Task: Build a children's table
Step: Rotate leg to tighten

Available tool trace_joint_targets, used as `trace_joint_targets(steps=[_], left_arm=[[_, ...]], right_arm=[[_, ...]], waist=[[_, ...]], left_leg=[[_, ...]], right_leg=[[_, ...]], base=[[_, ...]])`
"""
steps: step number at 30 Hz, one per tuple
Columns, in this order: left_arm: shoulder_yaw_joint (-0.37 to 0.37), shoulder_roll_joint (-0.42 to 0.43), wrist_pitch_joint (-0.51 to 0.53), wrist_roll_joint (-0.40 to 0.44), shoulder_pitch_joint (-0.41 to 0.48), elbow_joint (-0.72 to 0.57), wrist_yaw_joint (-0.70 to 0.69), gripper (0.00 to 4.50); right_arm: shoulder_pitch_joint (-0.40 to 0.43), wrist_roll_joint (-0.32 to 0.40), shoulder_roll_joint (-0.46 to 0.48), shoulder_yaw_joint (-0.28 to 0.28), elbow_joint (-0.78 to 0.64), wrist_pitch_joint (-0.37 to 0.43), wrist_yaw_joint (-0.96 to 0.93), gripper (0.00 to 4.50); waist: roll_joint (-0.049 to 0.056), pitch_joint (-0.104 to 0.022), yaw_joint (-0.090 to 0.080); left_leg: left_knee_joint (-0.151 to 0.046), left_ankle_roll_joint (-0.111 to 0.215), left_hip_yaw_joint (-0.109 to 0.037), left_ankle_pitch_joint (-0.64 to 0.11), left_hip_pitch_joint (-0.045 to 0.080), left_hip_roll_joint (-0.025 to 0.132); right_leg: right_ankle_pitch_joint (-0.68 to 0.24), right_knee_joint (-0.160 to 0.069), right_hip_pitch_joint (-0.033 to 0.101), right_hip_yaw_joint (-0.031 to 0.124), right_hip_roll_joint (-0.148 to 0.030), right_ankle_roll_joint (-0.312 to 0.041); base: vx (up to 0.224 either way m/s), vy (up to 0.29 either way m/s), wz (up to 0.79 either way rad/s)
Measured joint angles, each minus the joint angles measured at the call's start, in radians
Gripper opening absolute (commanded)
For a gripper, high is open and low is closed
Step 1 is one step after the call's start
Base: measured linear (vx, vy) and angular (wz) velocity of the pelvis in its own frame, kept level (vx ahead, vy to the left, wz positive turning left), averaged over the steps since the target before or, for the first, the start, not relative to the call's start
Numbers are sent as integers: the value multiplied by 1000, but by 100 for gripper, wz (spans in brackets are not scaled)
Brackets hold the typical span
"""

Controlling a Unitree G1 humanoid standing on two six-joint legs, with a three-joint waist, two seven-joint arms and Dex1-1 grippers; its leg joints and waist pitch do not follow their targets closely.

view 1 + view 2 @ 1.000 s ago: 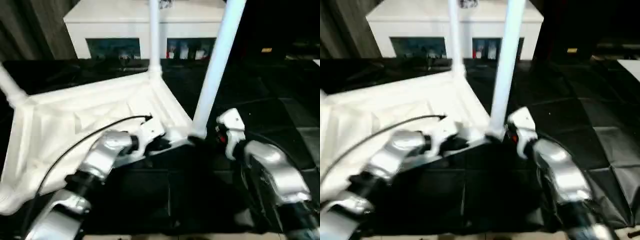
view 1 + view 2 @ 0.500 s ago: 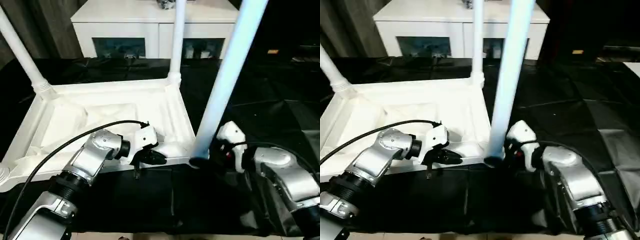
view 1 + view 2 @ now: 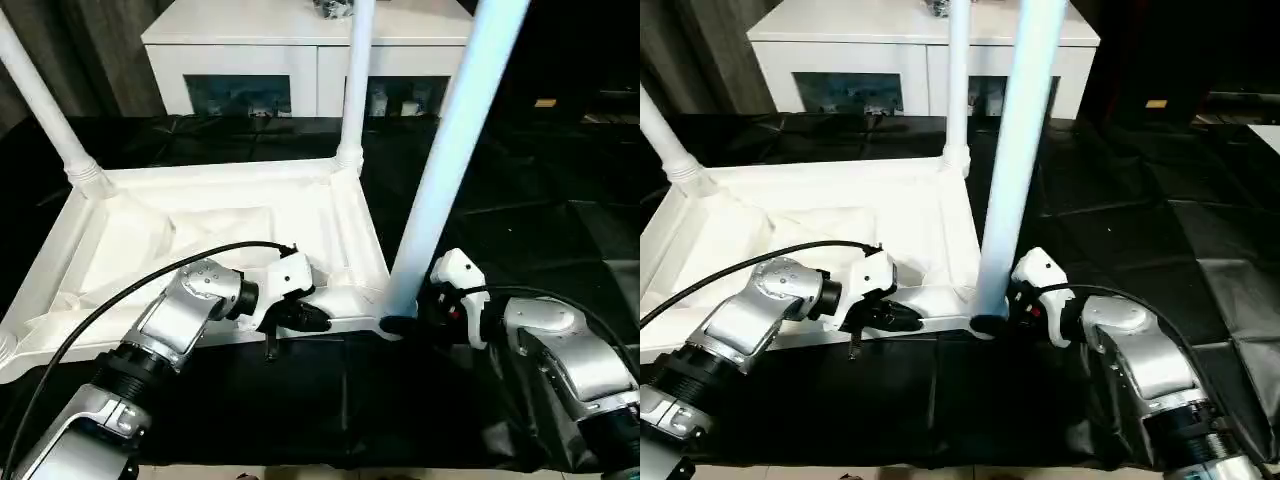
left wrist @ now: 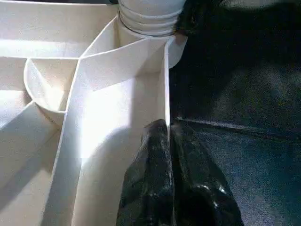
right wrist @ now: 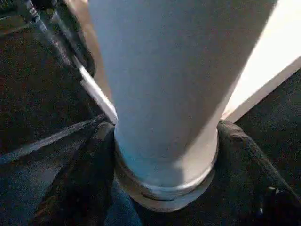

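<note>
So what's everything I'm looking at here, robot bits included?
Table top: one, white, lying upside down on the black cover, ribbed underside up.
Table legs: three, white, standing up from corner sockets: near right, far right, far left.
Cover: one, black, spread under everything.
Cabinet: one, white with dark glass openings, behind the table.
Left gripper: black fingers shut on the table top's near rim.
Right gripper: black fingers either side of the near right leg's base.
</note>
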Motion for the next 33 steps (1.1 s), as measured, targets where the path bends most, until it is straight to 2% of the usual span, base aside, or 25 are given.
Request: trace_joint_targets(steps=[3,5,10,13,18,19,20,21,23,25,27,28,29,33], left_arm=[[22,-41,-3,14,-1,27,96,0],[49,-102,8,39,-15,67,215,0],[71,-247,82,63,-45,122,440,0],[72,-316,95,81,-70,167,529,0],[72,-333,83,84,-82,190,543,0],[69,-332,79,84,-82,190,543,0],[66,-328,75,85,-82,189,543,0],[62,-319,70,87,-82,187,541,0],[44,-294,54,93,-80,172,523,0],[42,-257,35,92,-64,145,490,0],[41,-243,30,91,-56,128,466,0],[39,-230,27,89,-50,116,448,0],[34,-202,13,87,-43,100,412,0],[36,-105,-17,59,-21,67,294,0]], right_arm=[[-4,-16,98,-40,46,-14,-154,269],[-29,-43,210,-82,94,-13,-352,268],[-94,-98,390,-157,187,-10,-723,267],[-137,-135,435,-173,246,-25,-854,267],[-136,-151,432,-175,251,-45,-869,267],[-134,-151,432,-176,251,-51,-867,301],[-133,-151,429,-176,251,-56,-862,301],[-129,-150,423,-177,249,-62,-854,336],[-103,-155,391,-162,214,-81,-807,339],[-82,-151,347,-134,172,-81,-732,358],[-75,-141,297,-122,141,-66,-650,377],[-70,-129,259,-106,115,-51,-591,379],[-59,-124,177,-68,73,-44,-487,382],[-11,-95,-29,-19,-19,-48,-199,382]], waist=[[-1,-1,-9],[-1,-1,-21],[-4,-2,-25],[-4,-3,-20],[-3,-3,-15],[-2,-3,-15],[-2,-3,-15],[-1,-2,-14],[-1,-2,-15],[-1,-2,-26],[-2,-2,-29],[-1,-1,-29],[-1,-1,-28],[-1,-1,-21]], left_leg=[[1,0,0,0,1,0],[2,0,0,0,1,0],[4,0,0,0,1,-2],[3,0,0,0,1,-4],[2,0,0,0,0,-7],[2,0,0,0,-1,-8],[2,0,0,0,-1,-8],[2,0,0,0,-2,-8],[2,0,-1,0,-3,-7],[2,0,-1,0,-4,-7],[1,1,-2,0,-4,-7],[1,1,-2,0,-5,-6],[0,1,-2,0,-5,-5],[-1,1,-2,0,-5,0]], right_leg=[[1,1,0,0,0,-1],[2,0,0,1,0,-2],[1,-2,2,3,0,-1],[-1,-3,3,4,-2,2],[-1,-2,4,4,-5,2],[-1,-3,3,3,-6,2],[0,-3,3,3,-6,0],[0,-3,3,3,-6,0],[1,-2,2,3,-6,1],[1,-2,0,2,-5,1],[1,-2,-1,1,-5,1],[1,-2,-2,1,-5,1],[1,-2,-2,0,-5,2],[0,-2,-2,-5,-2,3]], base=[[0,0,0],[0,0,0],[0,0,0],[0,0,0],[0,0,0],[0,0,0],[0,0,0],[0,0,0],[0,0,0],[0,0,0],[0,0,0],[0,0,0],[0,0,0],[0,0,0]])
